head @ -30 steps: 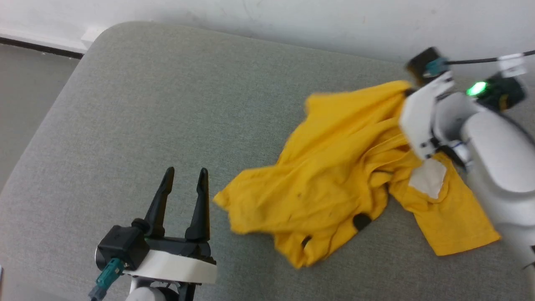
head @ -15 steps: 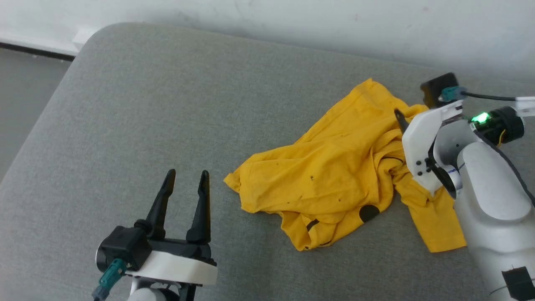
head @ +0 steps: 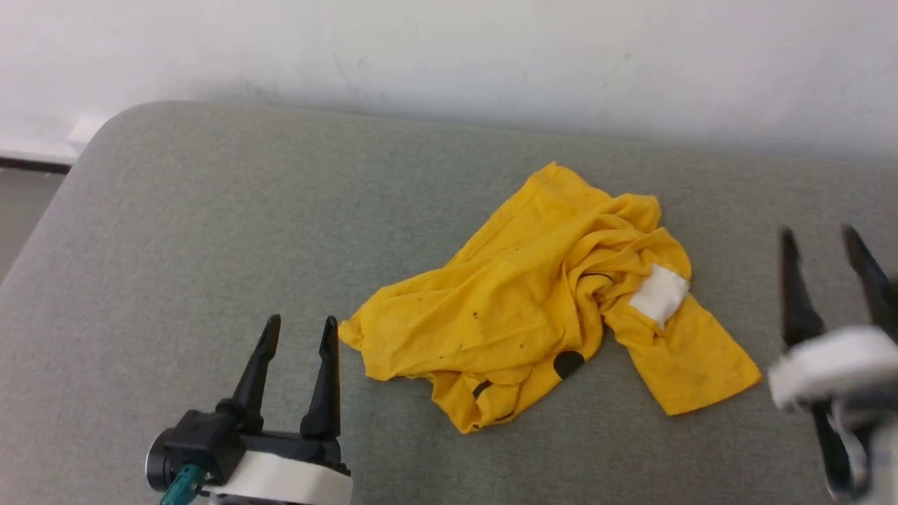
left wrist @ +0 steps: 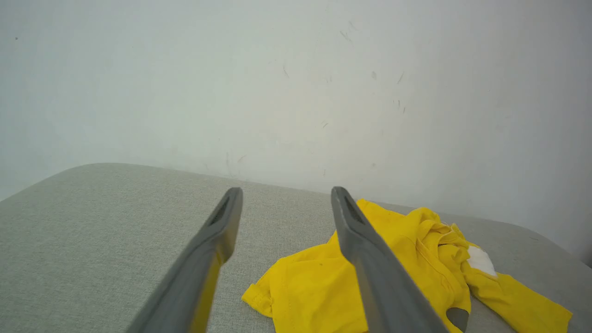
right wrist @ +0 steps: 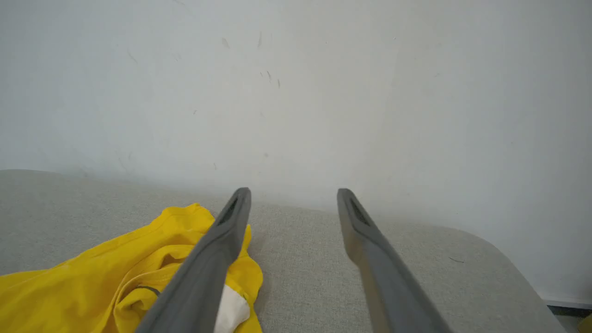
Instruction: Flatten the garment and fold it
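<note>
My left gripper (head: 302, 320) and right gripper (head: 817, 233) stood spread and empty near the front edge of the grey cushion (head: 210, 210), flanking the garment (head: 523, 301), which lay crumpled right of centre. Flattening it well, I judged, meant pinching two outer hems and drawing them apart, not grabbing the bunched middle.

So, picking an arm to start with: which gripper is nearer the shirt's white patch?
The right gripper: the white patch lies on the right side of the T-shirt; the left gripper sits by the opposite yellow corner.
</note>
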`<state>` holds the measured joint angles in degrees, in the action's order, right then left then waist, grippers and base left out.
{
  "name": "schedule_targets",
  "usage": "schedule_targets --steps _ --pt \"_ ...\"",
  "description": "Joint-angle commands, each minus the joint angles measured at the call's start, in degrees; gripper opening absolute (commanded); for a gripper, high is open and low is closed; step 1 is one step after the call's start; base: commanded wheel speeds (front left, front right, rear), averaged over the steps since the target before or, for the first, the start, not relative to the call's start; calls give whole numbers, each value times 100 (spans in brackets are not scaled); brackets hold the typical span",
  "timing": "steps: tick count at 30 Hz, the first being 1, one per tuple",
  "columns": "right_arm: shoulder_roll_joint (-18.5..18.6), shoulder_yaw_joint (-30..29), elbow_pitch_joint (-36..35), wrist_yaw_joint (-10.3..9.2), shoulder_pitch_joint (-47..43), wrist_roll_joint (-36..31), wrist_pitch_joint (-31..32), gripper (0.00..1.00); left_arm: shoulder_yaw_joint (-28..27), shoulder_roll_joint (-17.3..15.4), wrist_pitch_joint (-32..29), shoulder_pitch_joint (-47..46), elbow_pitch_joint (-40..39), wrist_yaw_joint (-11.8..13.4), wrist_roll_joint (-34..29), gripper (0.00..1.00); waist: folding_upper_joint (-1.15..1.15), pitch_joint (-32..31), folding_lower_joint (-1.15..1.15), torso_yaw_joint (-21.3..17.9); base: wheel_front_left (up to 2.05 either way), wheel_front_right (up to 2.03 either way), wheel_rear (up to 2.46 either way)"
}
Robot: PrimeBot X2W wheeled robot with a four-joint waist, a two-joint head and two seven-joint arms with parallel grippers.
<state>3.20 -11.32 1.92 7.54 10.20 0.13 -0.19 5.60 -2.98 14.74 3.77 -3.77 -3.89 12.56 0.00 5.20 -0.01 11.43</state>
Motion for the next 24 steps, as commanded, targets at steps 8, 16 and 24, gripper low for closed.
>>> schedule_targets --steps 8,16,24 --pt "-31 -408 -815 -5 -2039 1037 -674 100 -157 11 26 351 -61 -61 -73 100 0 -116 1 -472 0 0 0" --pt "-32 -231 -573 -5 -2203 1271 -1121 100 -206 -47 26 342 35 -117 -206 100 0 -55 1 -739 0 0 0" --pt "-32 -274 -576 -5 -1915 1233 -1161 100 200 -632 -1426 -387 719 -272 -316 100 0 168 1 -771 0 0 0"
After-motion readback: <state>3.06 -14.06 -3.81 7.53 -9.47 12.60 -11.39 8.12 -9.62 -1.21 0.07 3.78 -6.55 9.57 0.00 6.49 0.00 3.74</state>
